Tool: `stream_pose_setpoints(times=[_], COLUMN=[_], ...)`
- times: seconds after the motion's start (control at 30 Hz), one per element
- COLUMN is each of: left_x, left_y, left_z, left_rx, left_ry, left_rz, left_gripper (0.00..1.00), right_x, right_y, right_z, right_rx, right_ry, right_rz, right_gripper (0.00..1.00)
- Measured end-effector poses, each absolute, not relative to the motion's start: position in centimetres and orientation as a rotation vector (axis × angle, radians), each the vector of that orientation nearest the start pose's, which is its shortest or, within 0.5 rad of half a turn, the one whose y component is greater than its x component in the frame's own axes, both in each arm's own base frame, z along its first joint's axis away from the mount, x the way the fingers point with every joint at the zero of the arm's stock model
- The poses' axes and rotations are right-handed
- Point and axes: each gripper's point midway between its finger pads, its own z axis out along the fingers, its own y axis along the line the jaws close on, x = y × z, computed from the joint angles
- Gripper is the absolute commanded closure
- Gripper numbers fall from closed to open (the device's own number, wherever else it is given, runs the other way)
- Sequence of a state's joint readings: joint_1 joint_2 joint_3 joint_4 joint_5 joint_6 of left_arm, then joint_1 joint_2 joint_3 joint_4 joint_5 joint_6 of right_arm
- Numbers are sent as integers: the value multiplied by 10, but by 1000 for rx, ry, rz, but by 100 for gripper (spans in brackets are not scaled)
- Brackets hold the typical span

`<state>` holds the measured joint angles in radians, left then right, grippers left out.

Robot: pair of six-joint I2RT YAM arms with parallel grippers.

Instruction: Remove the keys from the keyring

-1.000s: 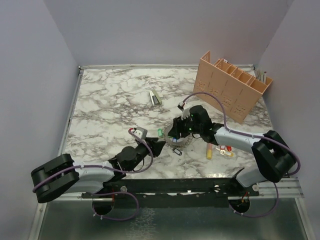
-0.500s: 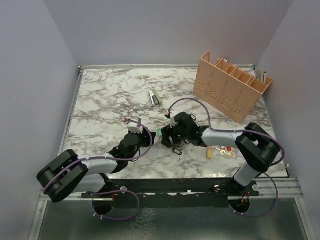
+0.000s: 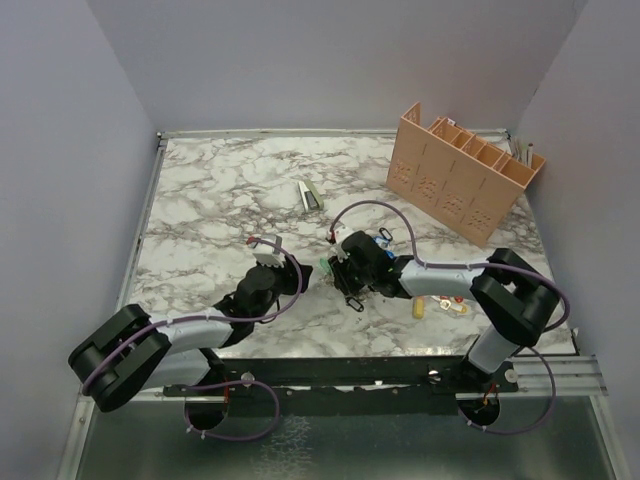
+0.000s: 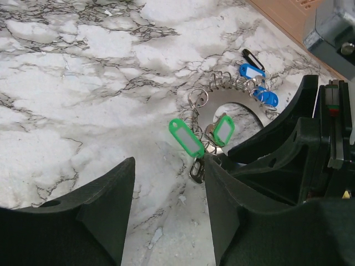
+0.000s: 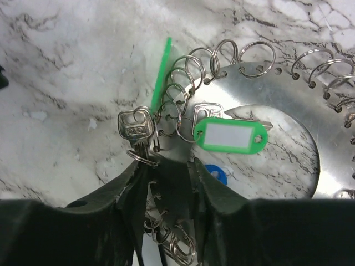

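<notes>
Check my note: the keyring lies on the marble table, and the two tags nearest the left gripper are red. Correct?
No. The left wrist view shows the two tags nearest the left gripper are green, not red. The keyring does lie on the marble table.

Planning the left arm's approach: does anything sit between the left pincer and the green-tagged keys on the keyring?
Nothing visible does. Only bare marble lies between the open left pincer and the green-tagged keys on the keyring. The right pincer sits at the ring's edge beside them, off that path.
</notes>
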<state>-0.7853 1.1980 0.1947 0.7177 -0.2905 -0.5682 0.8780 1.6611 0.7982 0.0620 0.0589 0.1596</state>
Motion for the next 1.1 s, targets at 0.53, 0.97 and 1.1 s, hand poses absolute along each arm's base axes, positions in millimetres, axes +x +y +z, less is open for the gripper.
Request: stream_pose_setpoints(times=[0.53, 0.97, 1.1], left_x=[241, 233, 231], left_y=[-228, -238, -240], left_z=[93, 86, 95], left_rx=[7, 13, 113], left_ry=[1890, 1940, 1896], left_rz=[-818, -890, -875], left_gripper=[45, 45, 45], right_x=[220, 217, 218], right_y=[286, 283, 282], right_z=[41, 64, 79], right_rx=[-898, -866, -857], right_ry=[2194, 2107, 2069], right_rz=[560, 635, 670], right_gripper=[99, 99, 99])
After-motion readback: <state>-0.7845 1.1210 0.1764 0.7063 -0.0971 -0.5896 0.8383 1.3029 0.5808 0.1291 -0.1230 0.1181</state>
